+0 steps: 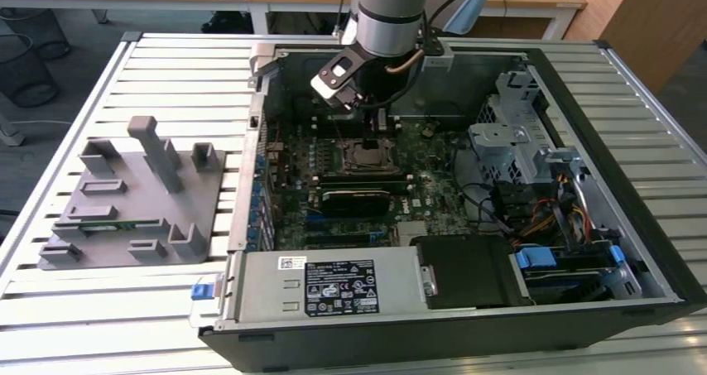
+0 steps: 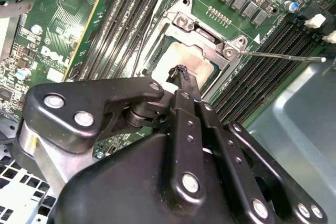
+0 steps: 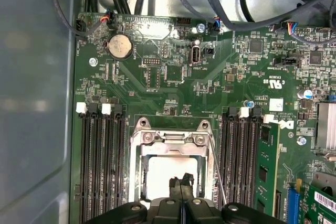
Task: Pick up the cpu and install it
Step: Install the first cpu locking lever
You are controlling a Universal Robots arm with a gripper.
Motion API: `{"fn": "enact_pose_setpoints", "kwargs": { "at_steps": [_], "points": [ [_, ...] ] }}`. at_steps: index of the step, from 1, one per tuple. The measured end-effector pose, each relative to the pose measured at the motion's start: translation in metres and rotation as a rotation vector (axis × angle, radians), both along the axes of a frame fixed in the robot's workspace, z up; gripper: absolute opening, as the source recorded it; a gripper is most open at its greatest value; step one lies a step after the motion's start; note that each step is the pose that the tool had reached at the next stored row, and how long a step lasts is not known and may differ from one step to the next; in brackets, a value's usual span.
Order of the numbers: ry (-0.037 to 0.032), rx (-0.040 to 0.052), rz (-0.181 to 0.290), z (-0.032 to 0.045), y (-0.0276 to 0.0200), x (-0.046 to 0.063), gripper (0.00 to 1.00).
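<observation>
**A:** Where is the gripper point(image 3: 181, 182), and what does it hold?

**B:** It hangs in the upper middle of the exterior view, over the board inside the open case. In the first wrist view its two black fingers point(image 3: 175, 184) are pressed together with just a seam between them and nothing clamped there.

**A:** Take me through the scene from the biggest thing down.

**B:** A slatted metal table point(image 1: 132, 317) spans the exterior view. The computer case point(image 1: 646, 259) lies on its side on it with the lid off, filling the middle and the exterior view's right. Inside is the green motherboard point(image 3: 157, 77). On the exterior view's left, apart from the case, a grey holder tray point(image 1: 132, 197) sits on the slats. In the lower middle, a silver power supply point(image 1: 331, 286) lies along the case's near edge.

**A:** And the cpu?

**B:** The cpu point(image 3: 157, 177) lies flat in the socket frame point(image 3: 173, 137), between the two banks of memory slots point(image 3: 102, 166), with its pale top facing up. The fingertips stand directly over it. Whether they touch it I cannot tell.

**A:** Anything smaller?

**B:** A thin metal lever point(image 2: 283, 55) sticks out beside the frame. A round coin cell point(image 3: 120, 46) sits well apart from the socket, near the board's edge.
</observation>
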State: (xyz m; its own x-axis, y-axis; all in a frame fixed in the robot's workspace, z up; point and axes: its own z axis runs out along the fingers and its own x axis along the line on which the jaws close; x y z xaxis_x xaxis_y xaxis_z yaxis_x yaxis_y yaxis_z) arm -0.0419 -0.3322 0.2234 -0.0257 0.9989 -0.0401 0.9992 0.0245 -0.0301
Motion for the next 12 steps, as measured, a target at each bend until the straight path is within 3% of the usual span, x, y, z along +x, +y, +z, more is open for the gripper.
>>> {"fn": "enact_pose_setpoints", "kwargs": {
  "at_steps": [12],
  "points": [
    [0.0001,0.0003,0.000,0.0031,0.0000,0.0000,0.11]
  ]
}}
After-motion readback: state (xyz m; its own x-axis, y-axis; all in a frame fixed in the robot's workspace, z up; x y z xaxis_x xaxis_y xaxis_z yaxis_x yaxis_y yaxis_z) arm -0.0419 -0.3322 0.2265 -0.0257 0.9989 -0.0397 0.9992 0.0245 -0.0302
